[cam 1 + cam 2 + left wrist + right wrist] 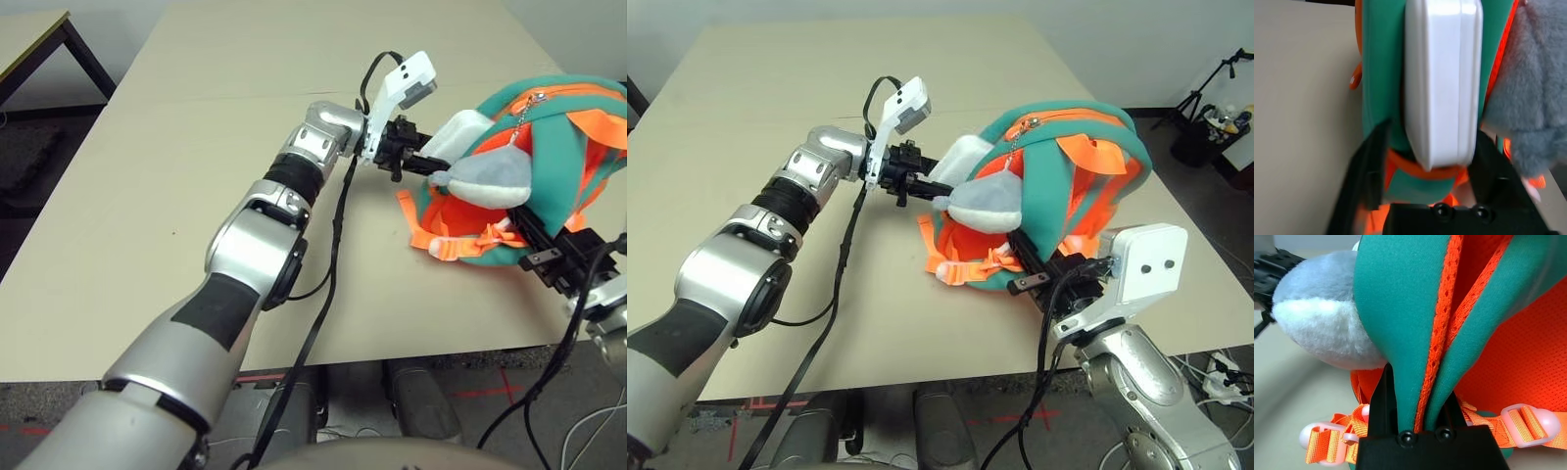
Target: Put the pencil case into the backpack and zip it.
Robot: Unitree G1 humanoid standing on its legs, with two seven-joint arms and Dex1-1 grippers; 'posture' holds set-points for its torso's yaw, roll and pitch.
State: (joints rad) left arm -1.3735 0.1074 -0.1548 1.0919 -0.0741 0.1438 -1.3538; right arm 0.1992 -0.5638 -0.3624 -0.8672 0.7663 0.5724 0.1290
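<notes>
Beige tabletop [176,196] is carrying the backpack [1048,157], and you are seeing the pencil case [1444,83] sitting partway into its open mouth, one white end poking out beside the grey plush shark charm [988,206]. Your left pincer [1430,166] is standing spread at that end, fingers either side, seemingly not clamping. Your right pincer [1418,401] is pinching a teal strap. You are roughly midway: pushing fully in and zipping are remaining
</notes>
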